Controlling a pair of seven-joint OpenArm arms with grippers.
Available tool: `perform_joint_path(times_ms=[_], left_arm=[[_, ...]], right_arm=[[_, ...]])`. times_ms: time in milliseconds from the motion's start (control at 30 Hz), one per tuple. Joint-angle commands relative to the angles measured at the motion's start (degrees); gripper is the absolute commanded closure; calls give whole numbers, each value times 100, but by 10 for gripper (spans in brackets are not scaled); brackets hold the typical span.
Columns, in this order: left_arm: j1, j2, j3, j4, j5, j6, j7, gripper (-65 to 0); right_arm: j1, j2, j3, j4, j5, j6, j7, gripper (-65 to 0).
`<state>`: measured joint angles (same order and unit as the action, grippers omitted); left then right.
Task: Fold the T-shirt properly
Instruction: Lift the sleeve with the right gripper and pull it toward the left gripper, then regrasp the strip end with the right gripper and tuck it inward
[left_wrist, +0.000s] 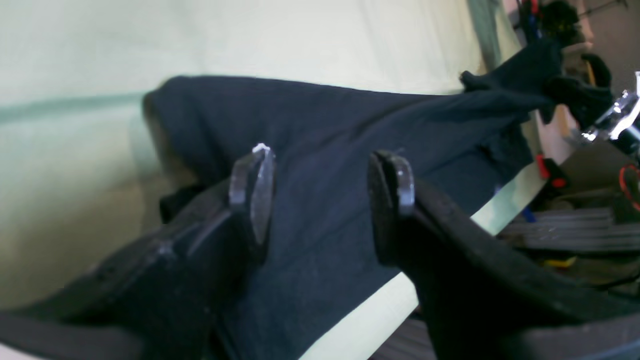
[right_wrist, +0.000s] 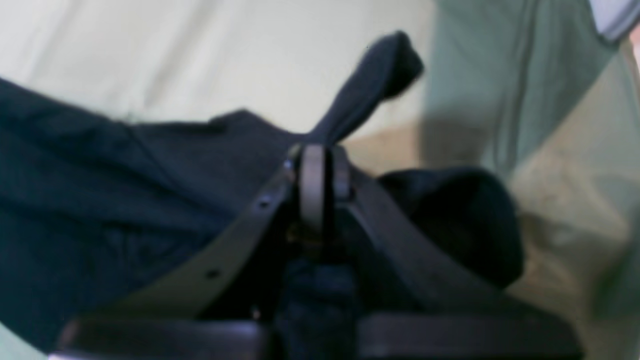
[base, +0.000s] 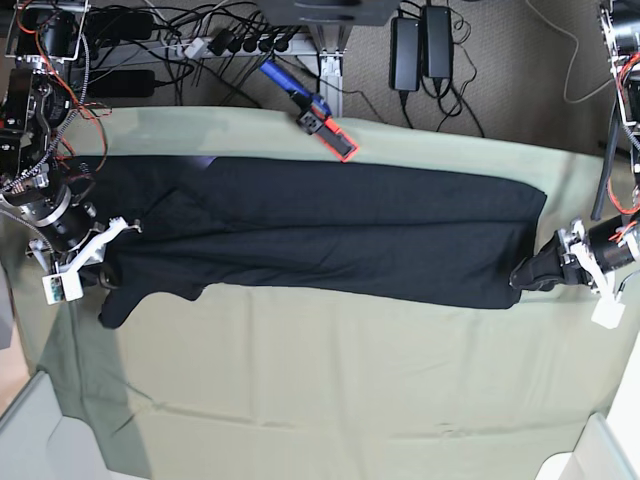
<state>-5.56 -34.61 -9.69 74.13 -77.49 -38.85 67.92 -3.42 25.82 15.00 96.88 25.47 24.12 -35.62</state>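
Note:
The black T-shirt (base: 330, 235) lies as a long band across the pale green cloth, plain face up. At its right end in the base view, my left gripper (base: 527, 273) stands open. In the left wrist view its fingers (left_wrist: 252, 187) straddle the fabric (left_wrist: 325, 150) without pinching it. At the other end, my right gripper (base: 104, 250) is shut on the T-shirt. In the right wrist view the closed gripper (right_wrist: 320, 185) pinches black fabric, and a tongue of it (right_wrist: 375, 80) sticks up beyond the tips. A sleeve (base: 120, 305) hangs toward the front.
The pale green cloth (base: 330, 380) covers the table. A red-and-blue tool (base: 320, 120) lies at the far edge, touching the cloth. Cables and power bricks (base: 420, 45) sit on the floor behind. The table's near corners drop off at both sides.

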Motion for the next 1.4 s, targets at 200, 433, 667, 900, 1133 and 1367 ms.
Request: perform_joint_path(times_ms=[200,433,667,900,1133,1367], left_arm=[[-92,-127,-39,127,-90,-115,-83,-334],[-94,-125,-39,127,-83,-115,-170,-334],[-92,-127,-39,127,-61,-115,-170,-334],[-92,-127,-39,125,68,-115,-214,-334],[-92,-127,-39,125,66,-115,-214,-334],[-92,-125,-39,125,63,-115,-232,-334]], right_arm=[[-192,81,39,127,236,400,59,0],[-442,66,39,114,411,400,-81,-170],[-516,63,48,122,431,374,-85,-375],[-109,66,317,142,562,374,-87,-375],[345,-2,326,-17,555,374,-87,-375],[813,-210,227,-852,542,380,-83,-375]])
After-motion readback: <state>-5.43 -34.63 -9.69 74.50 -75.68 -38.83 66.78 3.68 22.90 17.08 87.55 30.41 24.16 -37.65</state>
